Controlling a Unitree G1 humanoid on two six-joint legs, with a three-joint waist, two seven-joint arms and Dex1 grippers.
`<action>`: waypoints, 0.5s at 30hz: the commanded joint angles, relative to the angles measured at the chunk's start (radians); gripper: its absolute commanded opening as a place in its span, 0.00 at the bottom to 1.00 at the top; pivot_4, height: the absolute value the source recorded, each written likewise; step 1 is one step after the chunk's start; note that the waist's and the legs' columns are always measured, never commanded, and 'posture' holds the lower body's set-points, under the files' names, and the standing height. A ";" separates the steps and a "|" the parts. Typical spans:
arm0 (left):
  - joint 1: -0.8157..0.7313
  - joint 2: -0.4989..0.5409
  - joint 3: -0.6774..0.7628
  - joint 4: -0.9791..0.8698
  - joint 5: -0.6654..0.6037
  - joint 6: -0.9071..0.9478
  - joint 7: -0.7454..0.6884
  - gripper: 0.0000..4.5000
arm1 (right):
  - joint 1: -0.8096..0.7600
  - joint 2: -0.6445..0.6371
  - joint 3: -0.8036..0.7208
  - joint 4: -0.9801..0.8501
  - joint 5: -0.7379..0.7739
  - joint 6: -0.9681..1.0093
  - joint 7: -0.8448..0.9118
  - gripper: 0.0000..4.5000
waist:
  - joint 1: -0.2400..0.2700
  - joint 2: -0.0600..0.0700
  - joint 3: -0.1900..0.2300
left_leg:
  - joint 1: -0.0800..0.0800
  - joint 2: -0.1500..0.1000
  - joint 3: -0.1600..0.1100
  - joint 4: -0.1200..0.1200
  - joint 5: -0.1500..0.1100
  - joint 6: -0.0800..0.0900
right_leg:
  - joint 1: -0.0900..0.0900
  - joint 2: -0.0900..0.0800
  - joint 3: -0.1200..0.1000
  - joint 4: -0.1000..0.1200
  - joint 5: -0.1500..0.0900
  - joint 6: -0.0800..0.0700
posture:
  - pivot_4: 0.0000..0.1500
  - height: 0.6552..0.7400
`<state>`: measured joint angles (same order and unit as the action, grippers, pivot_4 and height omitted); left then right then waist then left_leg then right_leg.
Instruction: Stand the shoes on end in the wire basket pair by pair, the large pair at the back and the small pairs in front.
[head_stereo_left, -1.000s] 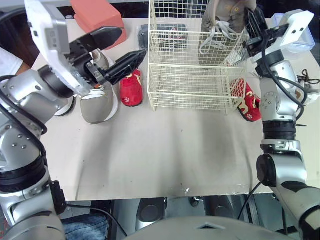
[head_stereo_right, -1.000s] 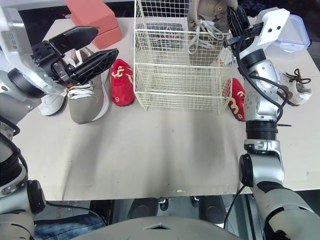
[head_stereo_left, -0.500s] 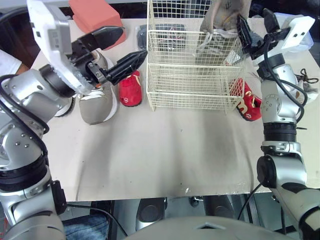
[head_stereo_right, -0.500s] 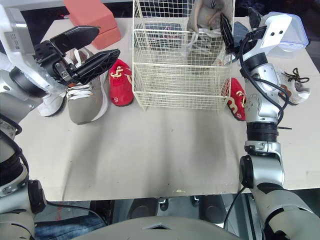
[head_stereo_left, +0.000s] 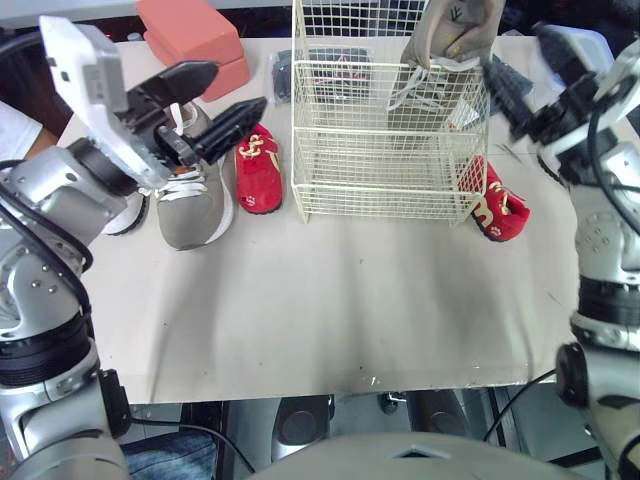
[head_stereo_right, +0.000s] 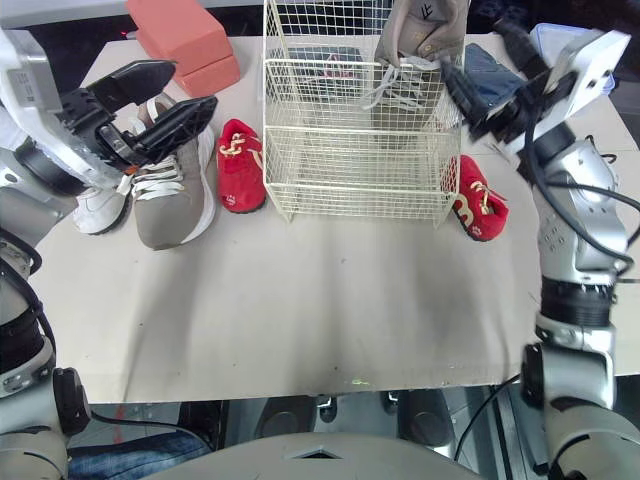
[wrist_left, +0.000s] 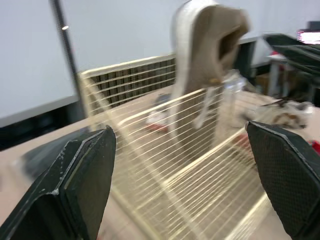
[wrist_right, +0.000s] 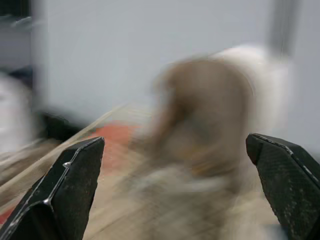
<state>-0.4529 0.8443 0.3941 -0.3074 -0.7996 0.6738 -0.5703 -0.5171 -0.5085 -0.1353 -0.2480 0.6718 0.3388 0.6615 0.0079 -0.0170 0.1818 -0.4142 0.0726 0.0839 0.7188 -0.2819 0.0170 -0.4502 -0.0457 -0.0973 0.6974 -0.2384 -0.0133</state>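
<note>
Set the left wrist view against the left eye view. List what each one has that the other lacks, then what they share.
Left wrist view alone: a pale wall and a dark pole behind the wire basket. Left eye view alone: the grey sneaker, the white shoe beside it and the pink blocks. Shared: the wire basket, the tan shoe standing on end in it, and the open left end effector.
</note>
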 joint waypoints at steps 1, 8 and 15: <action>-0.041 0.053 0.043 0.128 0.062 0.011 0.026 1.00 | 0.007 -0.037 0.042 -0.147 0.047 0.095 0.025 0.99 | 0.001 0.000 0.000 | 0.000 0.000 0.000 0.000 0.000 0.000 | 0.000 0.000 0.000 0.000 0.000 0.000 | 1.00 0.36; -0.158 0.151 -0.066 0.455 0.219 0.067 0.012 1.00 | 0.011 -0.023 0.098 -0.203 0.029 0.136 0.024 0.99 | 0.009 -0.002 0.000 | -0.002 0.000 -0.001 0.000 0.000 0.000 | 0.000 -0.001 -0.002 -0.001 -0.001 0.001 | 1.00 0.36; -0.356 0.191 -0.239 0.772 0.367 0.095 -0.131 1.00 | 0.007 0.006 0.119 -0.194 -0.008 0.114 0.022 0.99 | 0.006 -0.005 0.000 | -0.003 -0.002 0.001 0.001 0.000 0.000 | 0.000 -0.001 -0.004 -0.001 0.000 0.000 | 1.00 0.36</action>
<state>-0.7574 0.9936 0.1693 0.4185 -0.4655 0.7756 -0.6454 -0.4983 -0.5037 -0.0070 -0.4143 0.6712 0.4731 0.6871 0.0139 -0.0223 0.1819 -0.4171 0.0702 0.0861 0.7194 -0.2821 0.0173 -0.4503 -0.0463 -0.1025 0.6959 -0.2385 -0.0130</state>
